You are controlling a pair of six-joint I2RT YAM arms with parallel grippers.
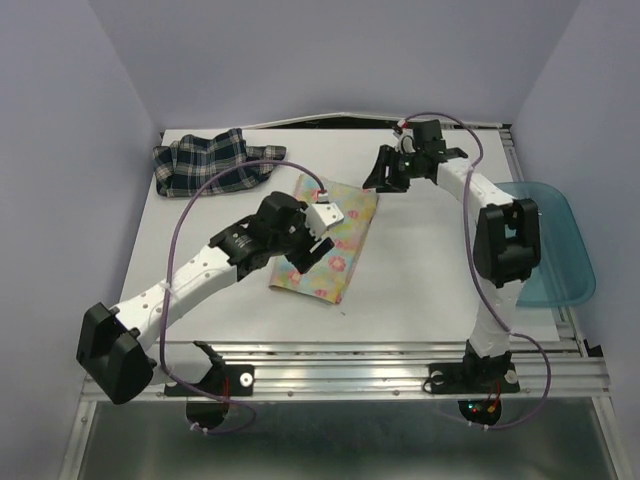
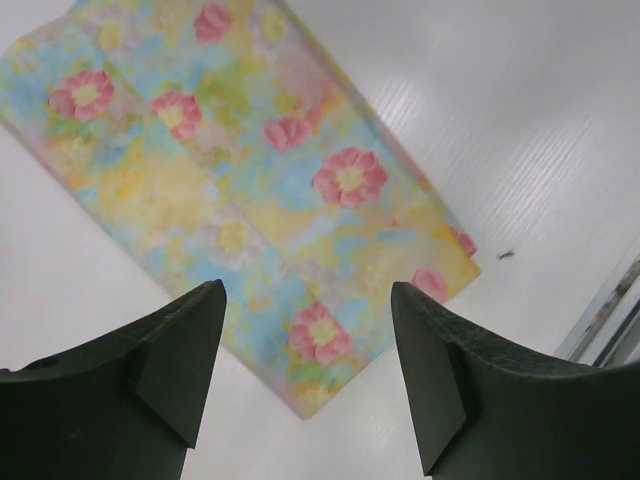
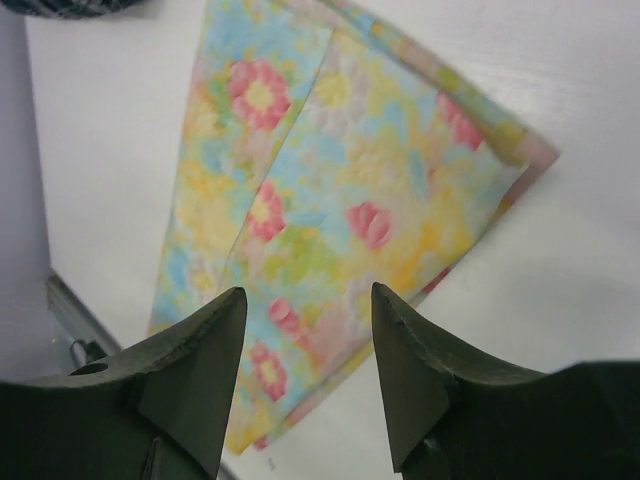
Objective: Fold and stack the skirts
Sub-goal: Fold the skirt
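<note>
The pastel flower-print skirt [image 1: 345, 240] lies folded flat as a long rectangle in the middle of the table. My left gripper [image 1: 312, 252] hovers over its near left part, open and empty; the left wrist view shows the skirt [image 2: 250, 190] and its near corner between my open fingers [image 2: 308, 290]. My right gripper [image 1: 381, 175] is open and empty, raised beyond the skirt's far right corner; the right wrist view looks down on the skirt [image 3: 340, 200] past the open fingers [image 3: 308, 290]. The dark plaid skirt [image 1: 205, 160] lies crumpled at the back left, its edge showing in the right wrist view [image 3: 70, 6].
A translucent teal plastic bin [image 1: 560, 250] sits at the table's right edge beside the right arm. Purple walls close in the left, back and right. A metal rail [image 1: 400, 365] runs along the near edge. The left arm's cable loops over the table towards the plaid skirt.
</note>
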